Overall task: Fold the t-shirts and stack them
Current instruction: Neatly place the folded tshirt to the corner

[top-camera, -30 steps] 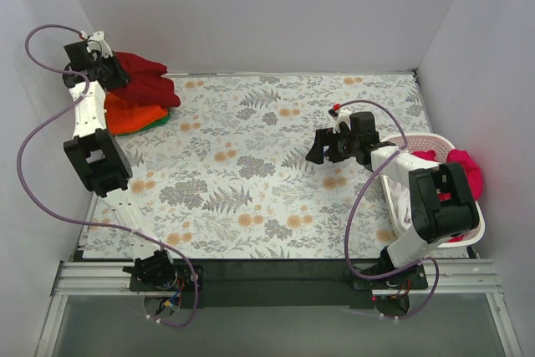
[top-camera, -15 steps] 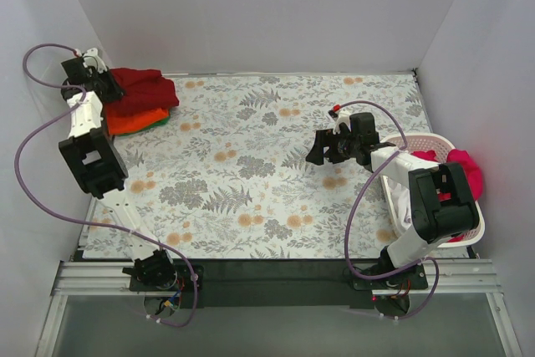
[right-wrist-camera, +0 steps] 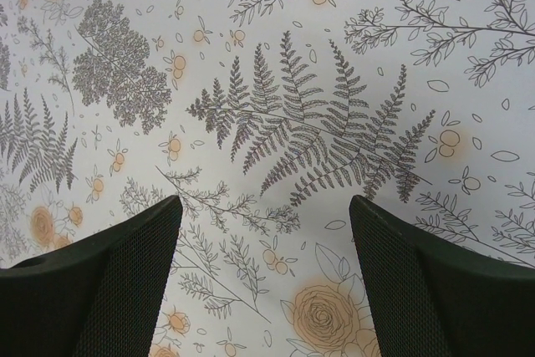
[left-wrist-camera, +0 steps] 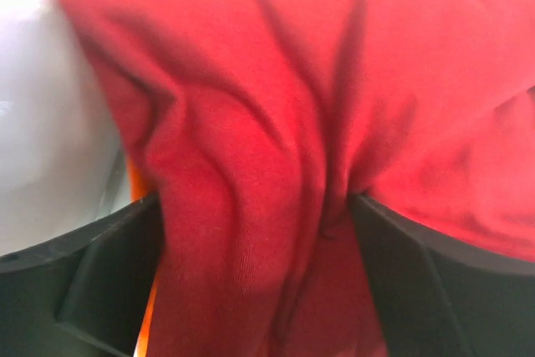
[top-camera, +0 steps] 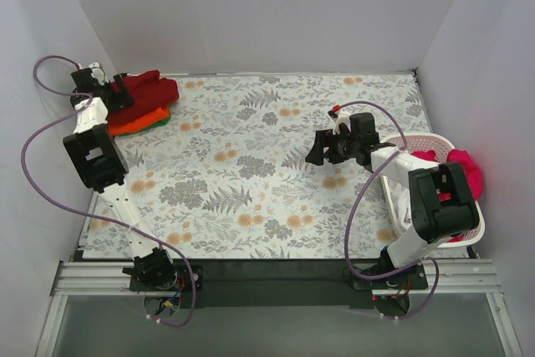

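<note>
Both spread wide: left gripper [top-camera: 110,92] straddles crimson t-shirt [top-camera: 147,87], apparently stacked at far-left corner; right gripper [top-camera: 318,150], empty, should reach the basket [top-camera: 435,138] next.

The left arm [top-camera: 94,156] and right arm [top-camera: 436,200] are built alike, with white tube links between blocky black joint housings. A thin purple cable [top-camera: 22,160] runs in loose loops along each, from a black base [top-camera: 155,272] up to the wrist. A small red knob [top-camera: 336,109] tops the right wrist. The right end effector [right-wrist-camera: 264,206] has broad black fingers [right-wrist-camera: 109,290] with a fine mesh texture.
</note>
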You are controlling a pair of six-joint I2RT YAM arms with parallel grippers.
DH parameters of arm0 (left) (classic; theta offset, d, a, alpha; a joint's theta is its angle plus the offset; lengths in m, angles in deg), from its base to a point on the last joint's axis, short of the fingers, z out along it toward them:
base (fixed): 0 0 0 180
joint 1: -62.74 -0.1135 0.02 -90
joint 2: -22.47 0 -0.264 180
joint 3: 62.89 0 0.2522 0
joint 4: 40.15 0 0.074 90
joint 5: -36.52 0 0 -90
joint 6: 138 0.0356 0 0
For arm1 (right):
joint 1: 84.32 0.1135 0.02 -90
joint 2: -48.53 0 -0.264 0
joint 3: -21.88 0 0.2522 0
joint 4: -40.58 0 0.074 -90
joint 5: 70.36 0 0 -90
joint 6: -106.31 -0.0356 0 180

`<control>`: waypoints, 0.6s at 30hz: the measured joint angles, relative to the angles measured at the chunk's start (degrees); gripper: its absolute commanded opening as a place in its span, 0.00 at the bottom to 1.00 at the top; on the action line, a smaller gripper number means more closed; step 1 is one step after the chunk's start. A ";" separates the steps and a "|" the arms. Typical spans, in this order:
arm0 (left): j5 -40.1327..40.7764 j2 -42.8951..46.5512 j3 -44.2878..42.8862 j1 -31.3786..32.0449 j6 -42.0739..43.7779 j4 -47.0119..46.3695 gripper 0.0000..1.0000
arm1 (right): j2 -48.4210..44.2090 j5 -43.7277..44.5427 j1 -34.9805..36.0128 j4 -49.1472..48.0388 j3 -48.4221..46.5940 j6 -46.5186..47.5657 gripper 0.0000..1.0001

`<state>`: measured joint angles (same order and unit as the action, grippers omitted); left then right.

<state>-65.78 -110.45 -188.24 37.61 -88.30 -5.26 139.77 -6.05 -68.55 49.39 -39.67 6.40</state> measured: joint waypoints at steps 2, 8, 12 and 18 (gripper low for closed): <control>1.62 0.15 0.00 0.09 -0.70 -0.70 0.88 | 0.00 -0.09 0.00 -0.02 0.00 0.00 0.74; 4.83 0.74 0.00 0.68 -1.38 -1.07 0.89 | 0.00 -0.52 0.00 -0.02 0.02 -0.09 0.74; 8.46 3.08 0.11 1.97 -1.36 -1.05 0.90 | 0.00 -1.01 0.00 -0.02 0.02 -0.22 0.74; 15.47 12.31 1.07 4.50 -2.32 -1.31 0.91 | -0.02 -1.55 0.00 -0.04 0.00 -0.24 0.75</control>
<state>-50.30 -98.15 -187.17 42.11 -90.61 -6.57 139.75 -7.60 -68.55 49.35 -39.67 6.16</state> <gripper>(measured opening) 0.912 0.745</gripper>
